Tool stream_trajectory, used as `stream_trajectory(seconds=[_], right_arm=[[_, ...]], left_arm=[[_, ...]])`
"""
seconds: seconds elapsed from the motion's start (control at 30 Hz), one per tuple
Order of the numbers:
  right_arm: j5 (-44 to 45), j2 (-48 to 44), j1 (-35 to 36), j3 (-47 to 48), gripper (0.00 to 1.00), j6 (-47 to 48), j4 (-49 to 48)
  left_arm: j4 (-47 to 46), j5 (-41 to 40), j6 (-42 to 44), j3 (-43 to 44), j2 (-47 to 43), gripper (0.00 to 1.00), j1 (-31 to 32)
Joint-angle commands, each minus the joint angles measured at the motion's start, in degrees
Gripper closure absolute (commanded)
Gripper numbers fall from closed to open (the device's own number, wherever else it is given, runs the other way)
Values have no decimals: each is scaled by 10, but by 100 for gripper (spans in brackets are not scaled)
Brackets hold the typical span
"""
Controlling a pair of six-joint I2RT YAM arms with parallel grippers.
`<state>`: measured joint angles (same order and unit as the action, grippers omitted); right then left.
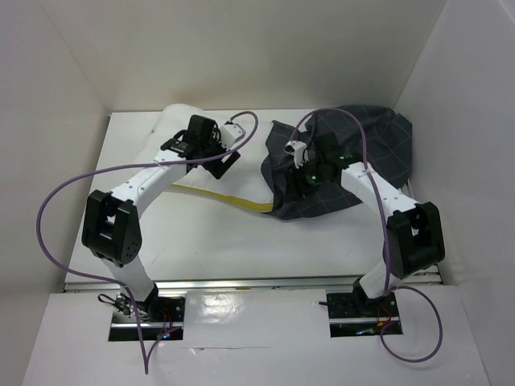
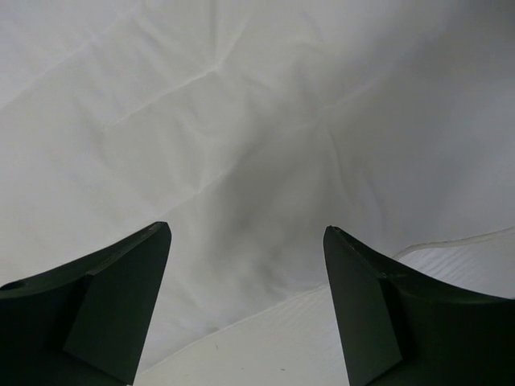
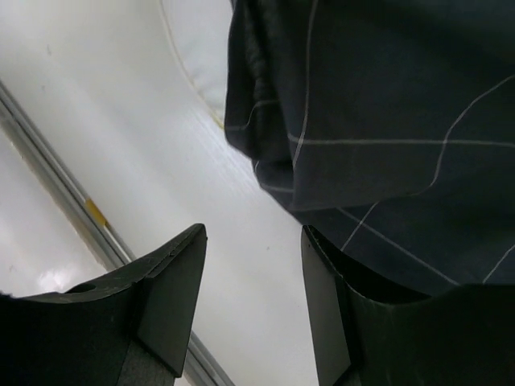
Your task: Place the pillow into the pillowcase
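Table [image 1: 201,241] and pillowcase [image 1: 378,145] show overhead; the left wrist view shows pillow [image 2: 241,121].

- left arm [image 1: 153,178] and right arm [image 1: 372,186]: white links with bulky black joint housings.
- purple cable [image 1: 50,211]: one long loop trails off each arm.
- green light [image 1: 308,168]: a small glow on the right wrist.
- left gripper [image 2: 247,227] and right gripper [image 3: 253,232]: dark, wedge-shaped fingers [image 2: 113,305].
- bases [image 1: 145,314]: black blocks on metal plates, with thin red wires.
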<state>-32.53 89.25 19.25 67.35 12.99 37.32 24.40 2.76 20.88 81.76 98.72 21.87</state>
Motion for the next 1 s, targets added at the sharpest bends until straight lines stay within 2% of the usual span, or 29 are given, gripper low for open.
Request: stream_trajectory(seconds=[0.0, 0.4, 0.67, 0.77, 0.8, 0.87, 0.97], right_arm=[[19, -23, 8, 1, 42, -40, -80], [-6, 35, 50, 42, 43, -68, -115], [13, 67, 68, 53, 49, -68, -126], [33, 82, 68, 66, 76, -74, -132], [40, 89, 68, 73, 92, -74, -132], [48, 95, 68, 78, 99, -74, -132], [42, 106, 68, 90, 100, -68, -126]], left_arm=[[-26, -3, 3, 9, -3, 10, 2], [-32, -3, 8, -42, -38, 10, -20], [-38, 2, 8, -67, -58, 10, -32], [-27, 45, 28, -81, -80, 8, -43], [-18, 60, 48, -86, -87, 8, -43], [-12, 101, 78, -109, -113, 7, -43], [12, 148, 169, -145, -143, 4, -43]])
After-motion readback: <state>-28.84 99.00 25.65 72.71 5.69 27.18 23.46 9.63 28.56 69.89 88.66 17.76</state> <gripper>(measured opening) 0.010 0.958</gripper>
